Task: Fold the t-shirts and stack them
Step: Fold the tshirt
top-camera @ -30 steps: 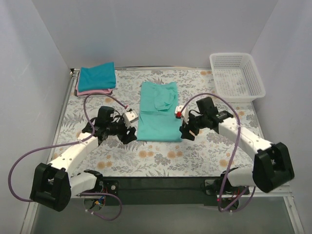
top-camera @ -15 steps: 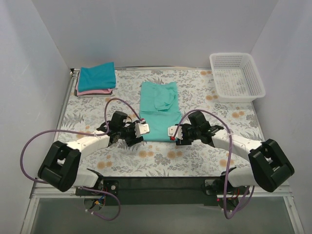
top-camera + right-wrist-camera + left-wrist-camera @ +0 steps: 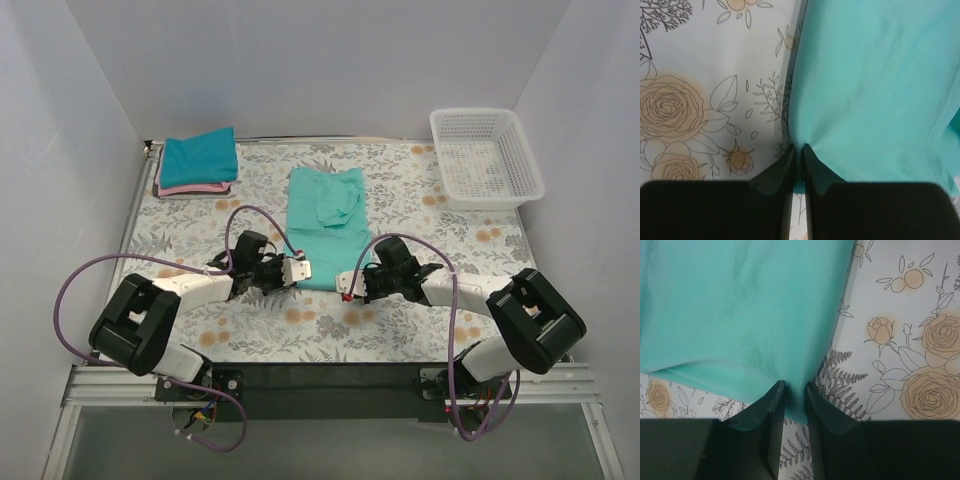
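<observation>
sea-green t-shirt [image 3: 325, 225] flat mid-worktop [image 3: 300, 330], long axis near-to-far | left jaws clamped on its near-left hem corner | right jaws clamped on its near-right corner | cloth lies beyond both, arms equally near

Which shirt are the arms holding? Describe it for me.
Find the middle of the floral table. The sea-green t-shirt lies flat there, near corners pinched by the left tool and right tool; the teal-blue t-shirt and pink t-shirt sit folded far left.
</observation>
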You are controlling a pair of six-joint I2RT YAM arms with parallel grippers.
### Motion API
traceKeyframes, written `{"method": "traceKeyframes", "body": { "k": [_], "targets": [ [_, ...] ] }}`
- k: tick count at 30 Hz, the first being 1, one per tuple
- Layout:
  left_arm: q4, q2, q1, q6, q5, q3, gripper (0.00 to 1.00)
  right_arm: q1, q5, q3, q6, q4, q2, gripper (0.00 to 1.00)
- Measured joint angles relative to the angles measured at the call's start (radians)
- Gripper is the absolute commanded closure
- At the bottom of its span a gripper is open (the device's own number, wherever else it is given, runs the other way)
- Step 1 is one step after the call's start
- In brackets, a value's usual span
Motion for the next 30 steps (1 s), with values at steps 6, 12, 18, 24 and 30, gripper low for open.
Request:
{"method": "traceKeyframes", "body": {
  "k": [6,12,18,24,30],
  "targets": [
    [-0.047,-0.023,-0.003,0.008,0.008,-0.001,1.00,0.007,0.016,0.003,0.037,-0.020,-0.007,0.99],
    [-0.231,-0.194,-0.009,-0.005,0.074,-0.001,1.00,0.028,-0.016,0.040,0.122,-0.220,-0.166,0.99],
    [-0.499,-0.423,-0.010,-0.009,0.185,0.021,1.00,0.064,-0.086,0.101,0.208,-0.409,-0.353,0.99],
    [-0.716,-0.563,-0.013,-0.026,0.262,0.072,1.00,0.077,-0.146,0.180,0.259,-0.575,-0.395,0.99],
    [-0.804,-0.579,-0.010,-0.066,0.269,0.172,1.00,0.077,-0.146,0.332,0.252,-0.666,-0.370,0.99]
  ]
}}
